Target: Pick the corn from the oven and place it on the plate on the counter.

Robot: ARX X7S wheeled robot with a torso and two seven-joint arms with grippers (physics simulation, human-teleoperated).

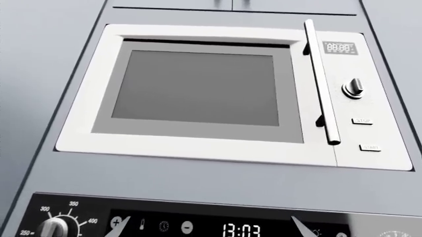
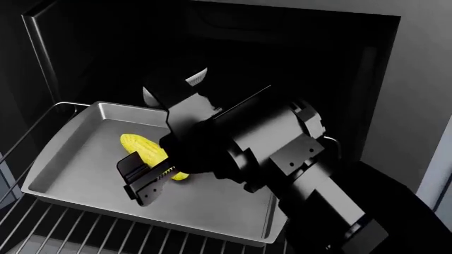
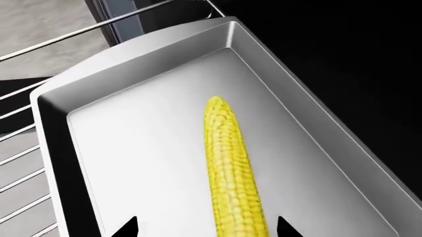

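The yellow corn [image 3: 228, 163] lies flat on the grey baking tray [image 3: 145, 148] inside the black oven [image 2: 282, 63]. In the head view the corn [image 2: 141, 148] is partly hidden by my right gripper [image 2: 150, 178]. My right gripper [image 3: 205, 229] is open. Its black fingertips [image 3: 128, 229] straddle the cob's thick end, apart from it, with the cob nearer one finger. My left gripper [image 1: 211, 228] is open and empty, held up in front of the oven's control panel [image 1: 240, 229]. The plate and the counter are out of view.
The tray rests on a wire rack [image 2: 84, 233] that sticks out at the front. The oven's dark frame [image 2: 42, 58] stands at the left. A white microwave [image 1: 197, 94] with a bar handle [image 1: 321, 84] sits above the oven panel, set in grey-blue cabinet fronts [image 1: 39, 74].
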